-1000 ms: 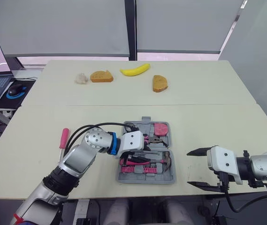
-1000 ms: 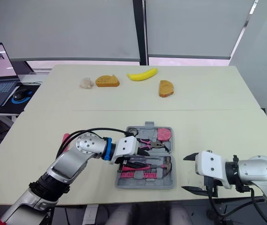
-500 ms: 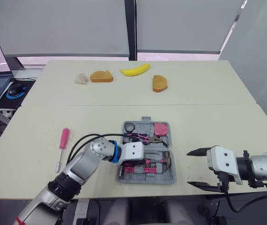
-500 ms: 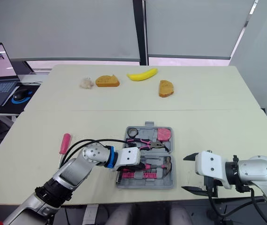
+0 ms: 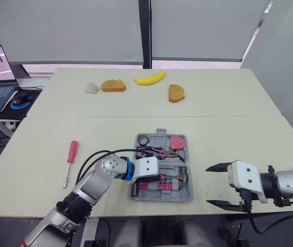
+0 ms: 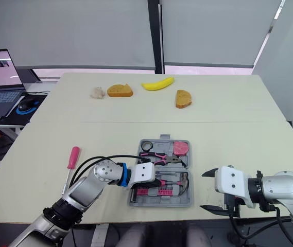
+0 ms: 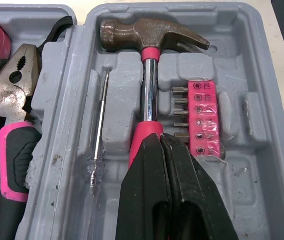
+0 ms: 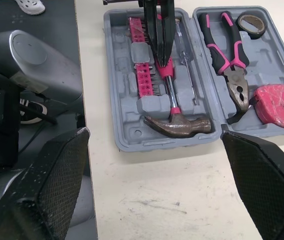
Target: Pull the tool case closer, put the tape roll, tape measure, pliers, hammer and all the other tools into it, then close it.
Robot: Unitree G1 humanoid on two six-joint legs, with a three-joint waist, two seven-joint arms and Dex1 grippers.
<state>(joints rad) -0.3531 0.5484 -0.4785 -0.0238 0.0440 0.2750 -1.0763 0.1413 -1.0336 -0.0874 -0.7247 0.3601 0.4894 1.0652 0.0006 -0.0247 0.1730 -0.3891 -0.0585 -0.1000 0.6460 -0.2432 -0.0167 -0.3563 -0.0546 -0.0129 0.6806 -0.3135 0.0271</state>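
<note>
Tools mostly sit inside the open grey tool case (image 5: 161, 196), which lies near the front edge of the table (image 5: 228, 134). From the head views, the tape roll (image 5: 143, 139), pliers (image 5: 159, 152) and pink tape measure (image 5: 176, 141) are in its far half and the hammer (image 5: 174, 176) in its near half. A pink screwdriver (image 5: 70, 163) lies on the table, well to the left of the case. The left gripper (image 5: 154, 177) is over the near half. The right gripper (image 5: 208, 185) hovers just right of the case, its jaws spread wide.

From the left wrist, the two black fingers (image 7: 146, 190) are pressed together, tips on the hammer's pink grip, beside a pink bit holder (image 7: 201, 120).

From the right wrist, the case lies between and beyond its own parted fingers (image 8: 57, 180).
</note>
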